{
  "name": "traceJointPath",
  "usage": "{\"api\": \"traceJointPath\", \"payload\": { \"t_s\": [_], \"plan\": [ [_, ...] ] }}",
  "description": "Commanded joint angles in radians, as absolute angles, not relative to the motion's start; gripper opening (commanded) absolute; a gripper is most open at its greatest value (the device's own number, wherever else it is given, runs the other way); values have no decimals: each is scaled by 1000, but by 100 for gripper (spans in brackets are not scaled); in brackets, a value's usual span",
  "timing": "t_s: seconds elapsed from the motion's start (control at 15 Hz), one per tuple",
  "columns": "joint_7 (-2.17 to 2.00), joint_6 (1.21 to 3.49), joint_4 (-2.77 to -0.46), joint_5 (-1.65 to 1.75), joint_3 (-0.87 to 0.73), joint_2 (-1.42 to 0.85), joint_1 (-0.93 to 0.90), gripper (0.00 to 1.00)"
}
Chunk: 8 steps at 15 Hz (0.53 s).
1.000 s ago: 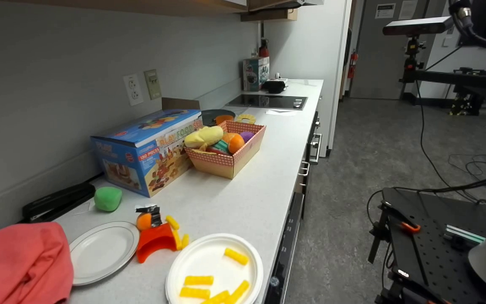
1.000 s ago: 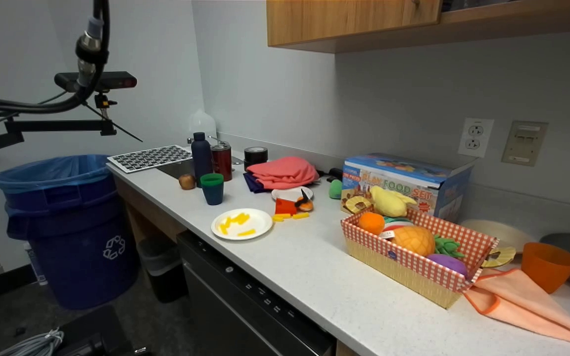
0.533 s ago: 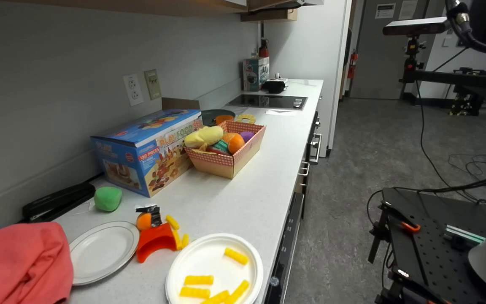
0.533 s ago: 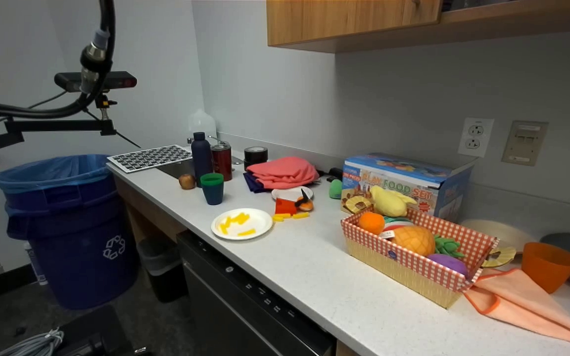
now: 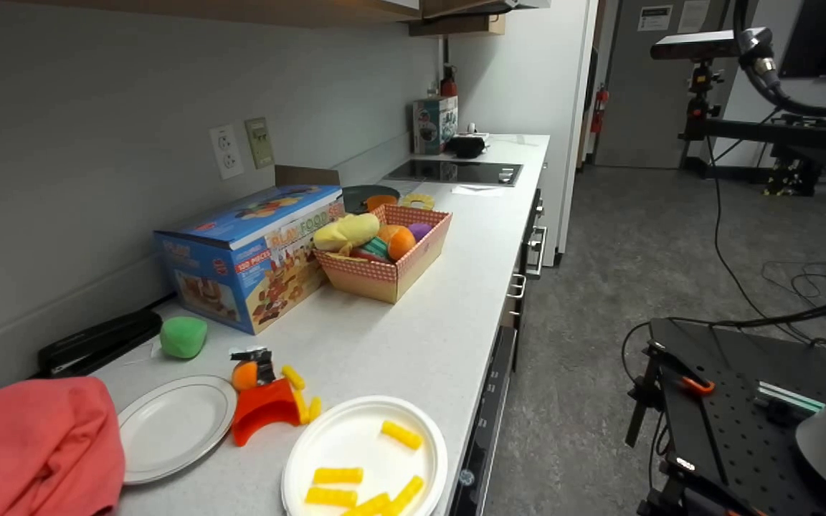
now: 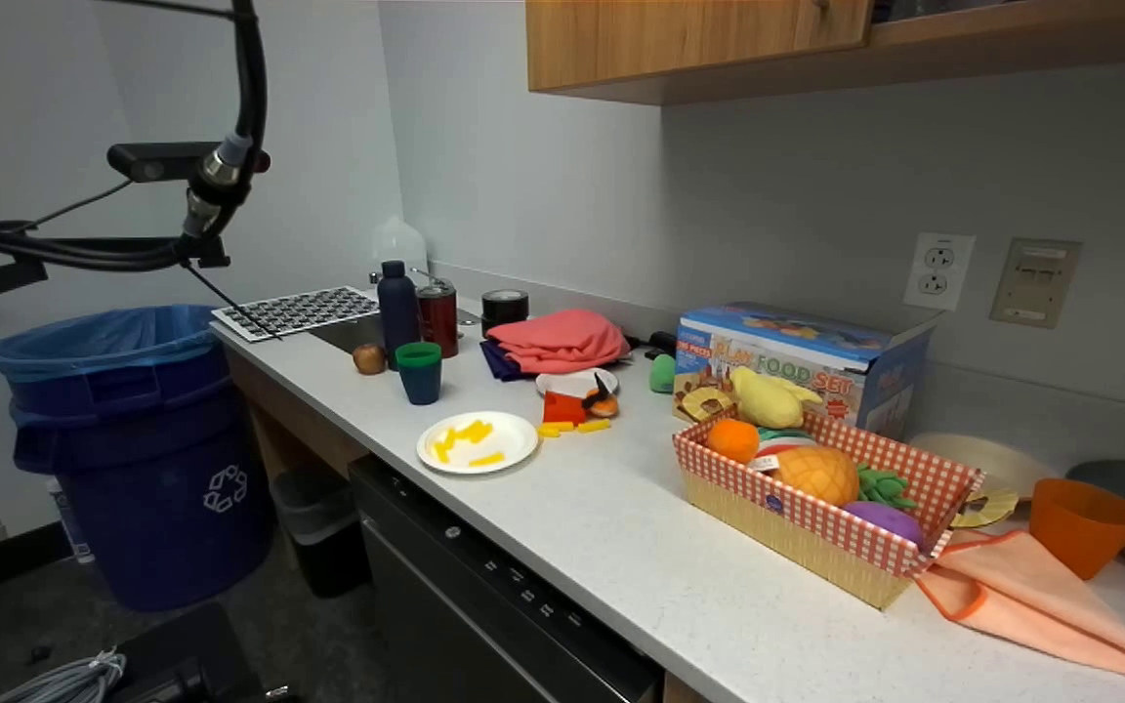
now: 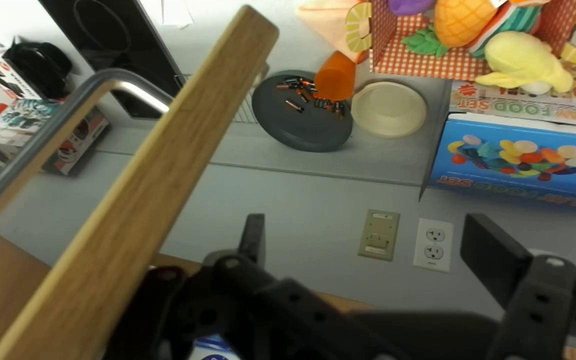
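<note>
Wrist view, and the gripper (image 7: 368,237) is spread, its black fingers (image 7: 254,232) well apart, grey wall (image 7: 313,215) showing between them along with a tan wall plate (image 7: 379,235) and a white outlet (image 7: 434,245); here's the nearest thing, a wooden door (image 7: 165,170), slanting edge-on across the left of this picture, its lower part right next to the gripper; touching or not, I can't tell; and there's the metal handle (image 7: 43,134), arching off the door on the side away from the fingers; up top, a dark dish (image 7: 300,135) carries small black-and-copper cylinders (image 7: 294,105), an orange cup (image 7: 335,77) overlaps its edge from here, and a cream bowl (image 7: 389,110) sits just beside; further right, the checked basket (image 7: 398,62) with plush fruit in it, and close by, the blue Play Food Set box (image 7: 523,160), lettering upside down; over to both exterior views, where a white plate (image 5: 348,437) of yellow sticks (image 5: 338,475) lies on the counter (image 6: 602,527), a red carton (image 5: 266,405) near it; in an exterior view, a thick black cable (image 6: 250,78) hangs at upper left.
</note>
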<state>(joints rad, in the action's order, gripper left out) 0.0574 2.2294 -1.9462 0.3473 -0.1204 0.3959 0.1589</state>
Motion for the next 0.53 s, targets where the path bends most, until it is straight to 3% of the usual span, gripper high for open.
{"api": "traceJointPath", "payload": {
  "t_s": [0.0, 0.47],
  "plan": [
    [-40, 2246, -1942, 442, -96, 379, 220, 100],
    [-154, 2181, -1916, 530, -136, 363, 312, 100]
  ]
}}
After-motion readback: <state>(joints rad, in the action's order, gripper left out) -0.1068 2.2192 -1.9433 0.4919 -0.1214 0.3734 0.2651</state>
